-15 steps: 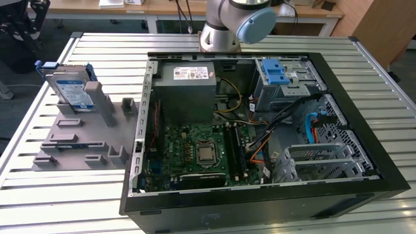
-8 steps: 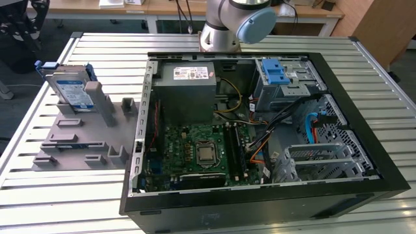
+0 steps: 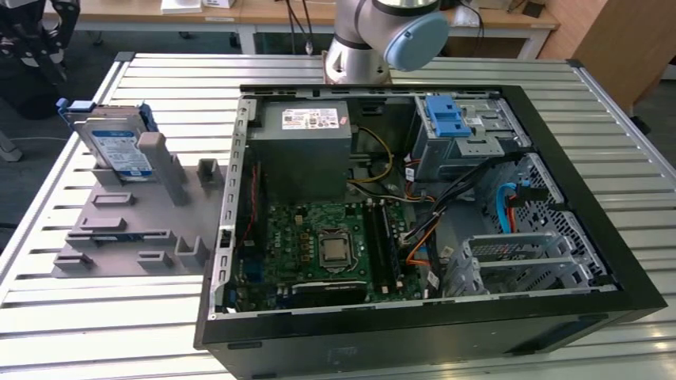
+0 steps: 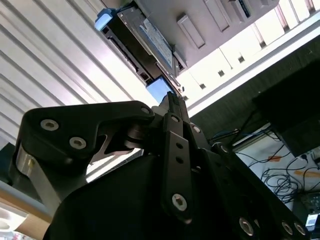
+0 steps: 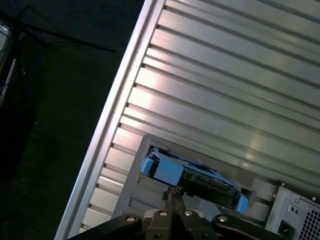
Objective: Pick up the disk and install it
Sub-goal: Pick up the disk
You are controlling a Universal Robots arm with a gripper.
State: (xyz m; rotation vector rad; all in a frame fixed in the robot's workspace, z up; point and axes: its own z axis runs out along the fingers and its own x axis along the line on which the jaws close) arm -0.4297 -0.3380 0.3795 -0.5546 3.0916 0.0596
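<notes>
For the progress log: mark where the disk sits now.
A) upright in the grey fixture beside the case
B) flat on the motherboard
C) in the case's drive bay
A: the disk stands upright in the grey fixture, outside the computer case, at the exterior view's left.

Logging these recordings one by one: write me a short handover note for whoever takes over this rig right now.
The gripper is shut, holds nothing, and hangs apart from the disk. The disk stands upright in the grey holder, on the exterior view's left of the open computer case. Done: nothing yet. Left: disk not picked up, not installed.
</notes>
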